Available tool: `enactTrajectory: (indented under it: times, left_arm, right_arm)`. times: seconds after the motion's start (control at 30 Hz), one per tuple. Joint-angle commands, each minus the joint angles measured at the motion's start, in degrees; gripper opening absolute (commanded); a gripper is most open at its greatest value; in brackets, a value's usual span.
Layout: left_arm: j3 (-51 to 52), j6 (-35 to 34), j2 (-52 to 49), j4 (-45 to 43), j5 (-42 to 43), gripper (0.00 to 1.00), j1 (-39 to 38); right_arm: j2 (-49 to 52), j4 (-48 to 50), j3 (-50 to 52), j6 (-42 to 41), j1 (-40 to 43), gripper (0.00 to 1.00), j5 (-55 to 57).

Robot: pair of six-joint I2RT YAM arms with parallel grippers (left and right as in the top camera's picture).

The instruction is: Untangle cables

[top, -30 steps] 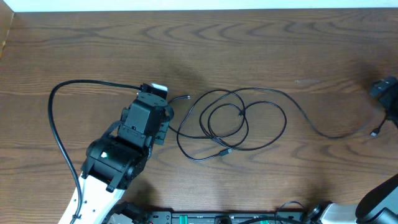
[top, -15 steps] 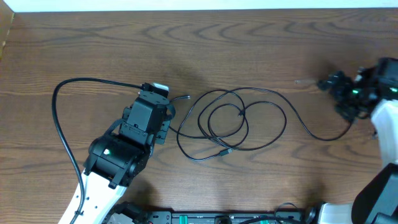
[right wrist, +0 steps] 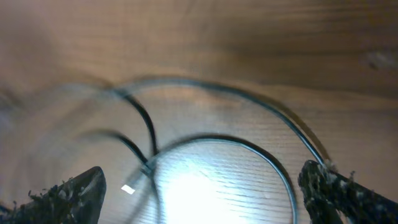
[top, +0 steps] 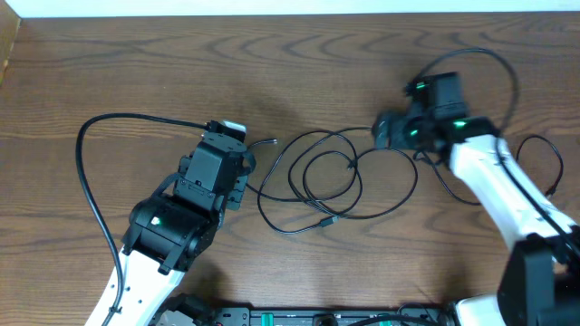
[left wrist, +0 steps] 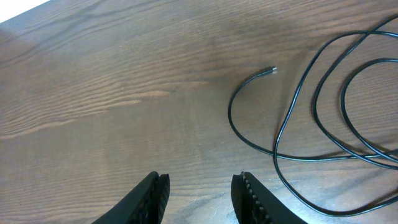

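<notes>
Wooden bench under all; left fingers high beside the coil, partly apart, empty; right fingers over its far side, spread wide, empty; black cable loops mid-bench, so best pinch a single strand clear of crossings, nearer the free plug.

The left tool hovers over the wooden counter, jaws apart. Beyond it and to the right, a black cable lies looped, its plug end nearest the tool.
</notes>
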State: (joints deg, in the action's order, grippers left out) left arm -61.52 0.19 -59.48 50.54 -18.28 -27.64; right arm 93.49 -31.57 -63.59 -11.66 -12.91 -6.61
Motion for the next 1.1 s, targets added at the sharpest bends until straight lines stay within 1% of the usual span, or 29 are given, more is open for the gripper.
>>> enactTrajectory:
  times: [0.0,0.17,0.27,0.33,0.4,0.5,0.57,0.6,0.63,0.77,1.07]
  left_arm:
    - [-0.2,-0.3,-0.1,0.0,-0.1,0.39,0.2]
    - [-0.2,-0.3,-0.1,0.0,0.0,0.39,0.2]
    - [-0.2,-0.3,-0.1,0.0,2.2,0.39,0.2]
    - [-0.2,-0.3,-0.1,0.0,3.1,0.39,0.2]
    - [-0.2,-0.3,-0.1,0.0,3.1,0.39,0.2]
    - [-0.2,-0.3,-0.1,0.0,3.1,0.39,0.2]
    - [-0.2,-0.3,-0.1,0.0,3.1,0.39,0.2]
    - [-0.2,-0.3,-0.1,0.0,3.1,0.39,0.2]
    - [-0.2,-0.3,-0.1,0.0,3.1,0.39,0.2]
    - [-0.2,-0.3,-0.1,0.0,3.1,0.39,0.2]
    - [-0.2,-0.3,-0.1,0.0,3.1,0.39,0.2]
  right_arm:
    - [3.8,-1.1,-0.3,23.1,-3.7,0.95,12.5]
    - [8.1,1.4,-0.3,30.4,-4.1,0.95,25.5]
    - [9.6,4.1,-0.3,35.1,-3.3,0.93,27.1]
    - [10.0,6.5,-0.3,36.0,-2.9,0.95,27.0]
    - [10.1,9.5,-0.3,35.9,-2.3,0.97,24.9]
    - [10.2,10.1,-0.3,35.9,-1.4,0.99,17.9]
    - [10.6,9.9,-0.3,35.0,-0.6,0.97,13.4]
    - [11.2,9.9,-0.3,33.7,0.0,0.95,11.7]
    - [11.9,9.5,-0.2,32.0,0.6,0.90,10.4]
    - [14.7,8.6,0.4,29.4,1.6,0.84,9.4]
    - [17.8,8.2,0.4,29.4,1.6,0.80,9.4]
